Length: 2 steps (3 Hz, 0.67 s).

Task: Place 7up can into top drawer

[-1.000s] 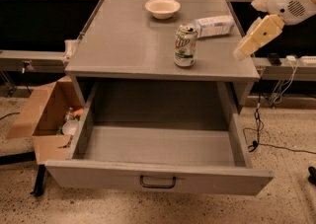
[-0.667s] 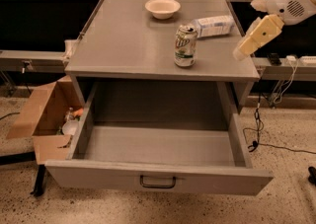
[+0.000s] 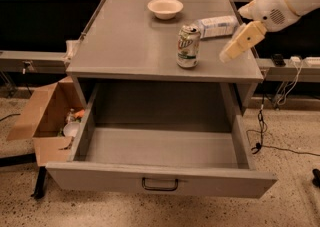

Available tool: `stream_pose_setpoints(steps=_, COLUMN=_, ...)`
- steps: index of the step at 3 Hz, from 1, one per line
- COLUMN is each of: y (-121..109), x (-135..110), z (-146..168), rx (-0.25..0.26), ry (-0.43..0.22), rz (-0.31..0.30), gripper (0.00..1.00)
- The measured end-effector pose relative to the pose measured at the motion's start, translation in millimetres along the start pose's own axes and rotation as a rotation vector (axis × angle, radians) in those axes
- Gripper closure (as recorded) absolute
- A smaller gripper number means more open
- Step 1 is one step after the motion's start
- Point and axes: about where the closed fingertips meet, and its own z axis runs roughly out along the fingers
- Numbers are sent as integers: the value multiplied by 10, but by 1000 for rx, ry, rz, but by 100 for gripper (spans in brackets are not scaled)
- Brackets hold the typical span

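Observation:
The 7up can (image 3: 188, 46) stands upright on the grey cabinet top (image 3: 125, 46), right of centre and near the front edge. It is silver-white with a green logo. My gripper (image 3: 229, 55) hangs in the air to the right of the can, at about can height, pointing down and left toward it, a short gap away and not touching it. It holds nothing. The top drawer (image 3: 160, 183) is pulled wide open below the cabinet top, its inside bare, its dark wire handle (image 3: 160, 185) centred on the front panel.
A white bowl (image 3: 165, 7) sits at the back of the cabinet top. A clear plastic water bottle (image 3: 216, 26) lies on its side behind the can. A brown cardboard box (image 3: 45, 116) with litter stands on the floor at left. Cables run along the floor at right.
My gripper has moved a little to the left, closer to the can. The can and the drawer have not moved.

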Motion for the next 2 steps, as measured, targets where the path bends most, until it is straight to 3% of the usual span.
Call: stream_pose_setpoints(steps=2, y=-48, x=-213, z=579, rx=-56, ry=-125, rz=50, gripper=0)
